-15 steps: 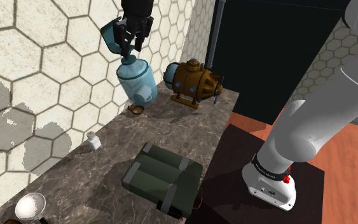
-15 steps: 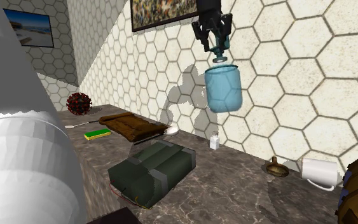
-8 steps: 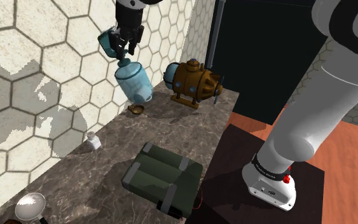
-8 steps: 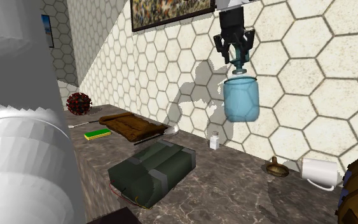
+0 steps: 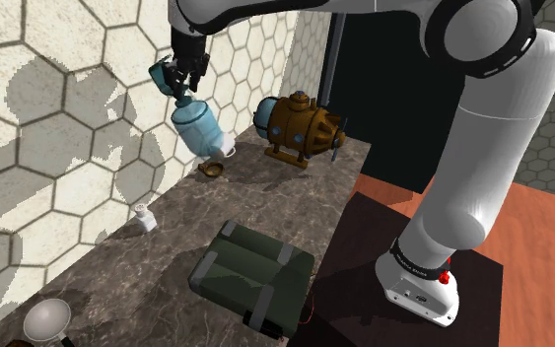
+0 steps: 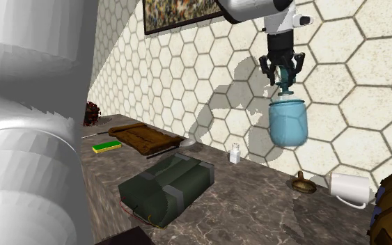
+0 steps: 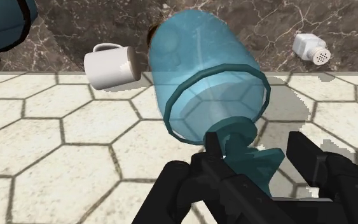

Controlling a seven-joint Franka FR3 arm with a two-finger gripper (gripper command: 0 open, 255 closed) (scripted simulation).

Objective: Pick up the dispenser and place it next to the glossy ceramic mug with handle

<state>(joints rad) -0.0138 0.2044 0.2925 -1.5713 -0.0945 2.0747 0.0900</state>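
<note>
The dispenser (image 5: 194, 126) is a translucent blue jar with a teal pump top. It hangs in the air close to the hexagon-tiled wall, above the back of the marble counter (image 5: 176, 246). My gripper (image 5: 181, 79) is shut on its pump top. In the second exterior view, the dispenser (image 6: 288, 124) hangs below the gripper (image 6: 285, 75), up and to the left of the white mug (image 6: 347, 188). In the wrist view, the gripper (image 7: 257, 156) clasps the teal neck of the dispenser (image 7: 203, 70). The mug (image 7: 110, 63) lies beside the jar's base, on the counter. The jar partly hides the mug (image 5: 227, 148) in the shoulder view.
A brown and blue barrel-shaped machine (image 5: 300, 123) stands by the mug. A small brown object (image 6: 301, 184) sits beside the mug. A dark green case (image 5: 255, 276) lies mid-counter and a white shaker (image 6: 234, 154) stands at the wall. A brown board (image 6: 142, 137) and a sponge (image 6: 106, 146) lie farther off.
The gripper has carried the dispenser along the wall toward the mug, rightward in the second exterior view and slightly lower. The arm has swung over the counter.
</note>
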